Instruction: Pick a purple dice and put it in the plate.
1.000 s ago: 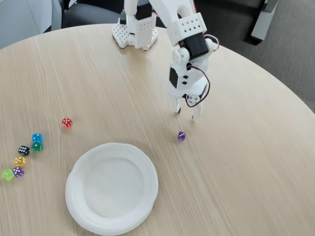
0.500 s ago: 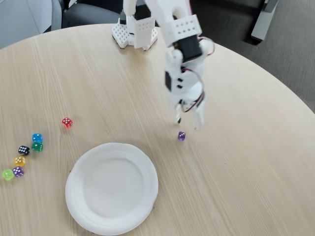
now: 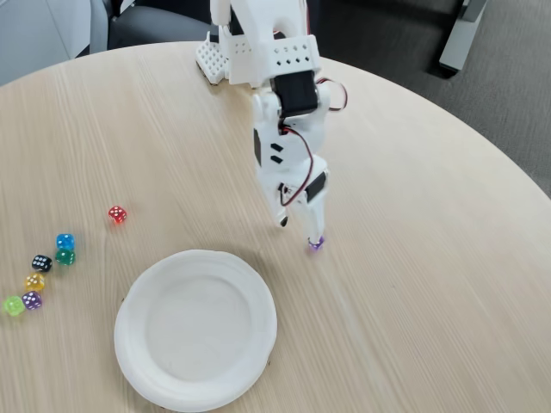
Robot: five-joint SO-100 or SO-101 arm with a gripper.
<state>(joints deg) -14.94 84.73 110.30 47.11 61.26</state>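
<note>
Pale wood grain covered the round tabletop (image 3: pixel 448 258), whose near and left edges were cut off by the frame, with dark carpet seen beyond its far right edge. The arm's white base (image 3: pixel 225 53) was set at the far side and its top was cropped by the upper border. From there the arm was angled down and toward the near side, with the end effector (image 3: pixel 299 231) pointed at the surface just right of centre. Its two fingers were held a narrow gap apart, with nothing gripped between them. The fingertip on the image's right was lowered onto or just beside the purple dice (image 3: pixel 316 244); most of that cube was hidden behind the fingertip, so contact could not be judged and its pips could not be read.

One white plate (image 3: pixel 146 361) was placed near the front, left of the purple dice and apart from it; nothing was seen lying in it, and its near rim was almost touched by the frame edge.

Seven further dice were counted. A red die (image 3: pixel 117 214) was set alone to the left. Farther left, a loose cluster of six was seen: a blue die (image 3: pixel 65 242), a green die (image 3: pixel 65 256), a black die (image 3: pixel 41 263), a yellow die (image 3: pixel 34 281), a second purple die (image 3: pixel 32 300) and a lime die (image 3: pixel 13 305). Their pips were too small to be counted.
</note>
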